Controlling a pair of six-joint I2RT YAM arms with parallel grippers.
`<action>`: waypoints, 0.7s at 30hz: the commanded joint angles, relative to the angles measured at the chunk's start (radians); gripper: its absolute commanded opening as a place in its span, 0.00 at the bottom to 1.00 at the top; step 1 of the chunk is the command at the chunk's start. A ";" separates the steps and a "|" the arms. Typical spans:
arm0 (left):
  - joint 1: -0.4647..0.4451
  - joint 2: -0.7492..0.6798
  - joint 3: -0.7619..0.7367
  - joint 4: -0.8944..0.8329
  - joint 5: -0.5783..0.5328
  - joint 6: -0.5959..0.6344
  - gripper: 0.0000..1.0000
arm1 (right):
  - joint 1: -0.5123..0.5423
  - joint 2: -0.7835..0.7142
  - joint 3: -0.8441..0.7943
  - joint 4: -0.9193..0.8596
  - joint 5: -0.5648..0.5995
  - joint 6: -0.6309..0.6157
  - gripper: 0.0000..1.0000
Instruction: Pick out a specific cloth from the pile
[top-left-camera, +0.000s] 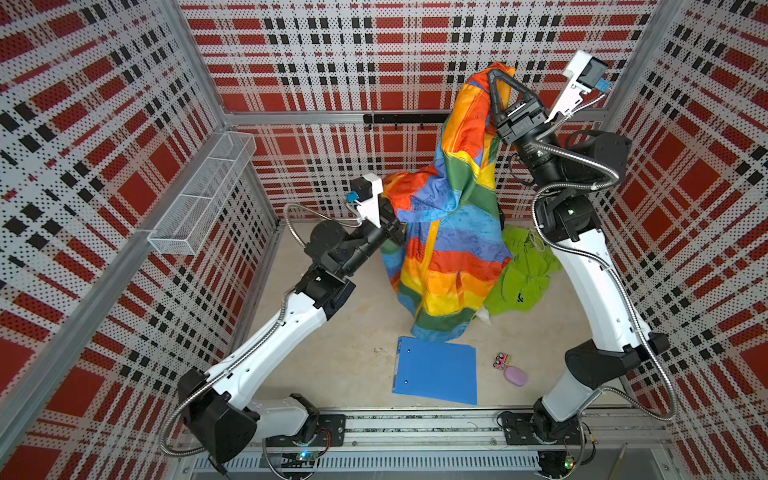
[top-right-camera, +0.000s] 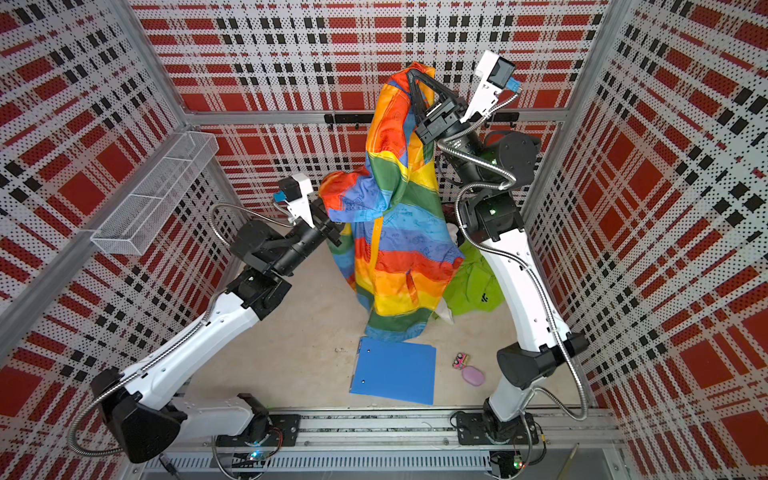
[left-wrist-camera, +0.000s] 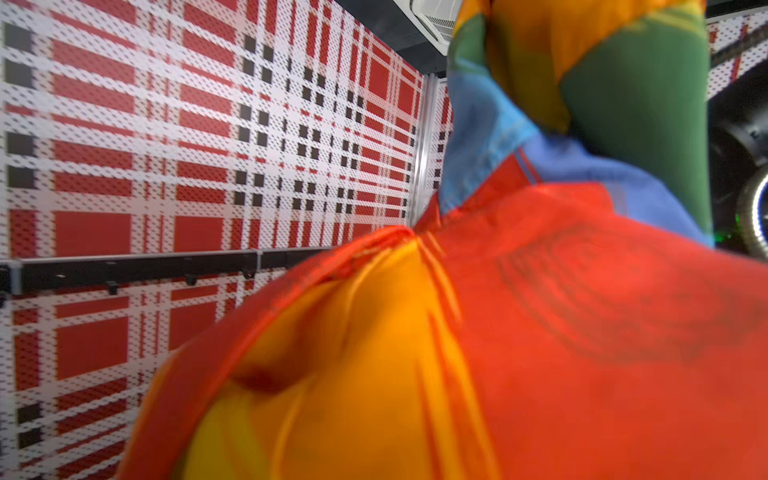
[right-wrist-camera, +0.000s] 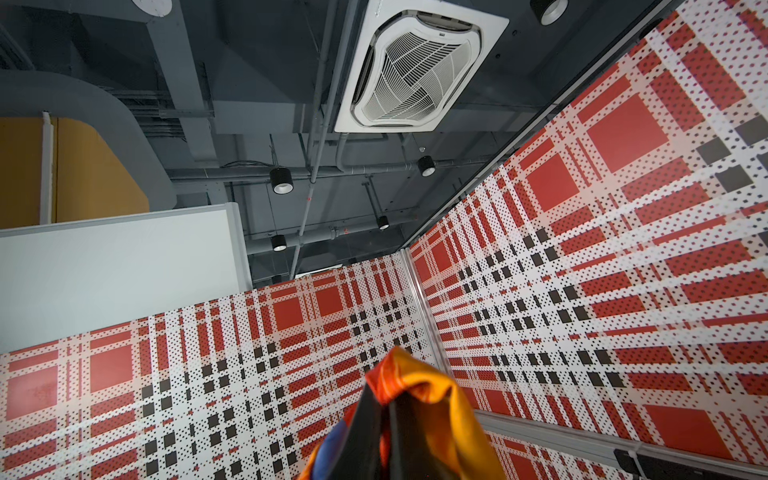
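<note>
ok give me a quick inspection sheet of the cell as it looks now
surface: beige tabletop, a few specks near the folder
job's things: rainbow cloth held high, its hem clear of the tabletop; pile beside it shows lime-green shorts and a white scrap
clutter: blue folder, small pink toy, lilac oval object
grippers: right gripper shut on the cloth's top; left gripper shut, fingertips buried in a red fold
cables: silver conduits loop along both arms
surroundings: red plaid perforated walls, wire basket, black hook rail
</note>
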 joint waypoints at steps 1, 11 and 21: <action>0.072 0.005 0.076 0.015 0.005 -0.040 0.00 | 0.011 0.041 0.047 0.028 -0.061 0.046 0.07; 0.235 0.005 0.130 -0.038 0.059 -0.094 0.00 | 0.162 0.215 0.136 -0.017 -0.083 0.024 0.06; 0.408 -0.075 0.076 -0.040 0.125 -0.132 0.00 | 0.247 0.326 0.217 0.005 -0.087 0.061 0.07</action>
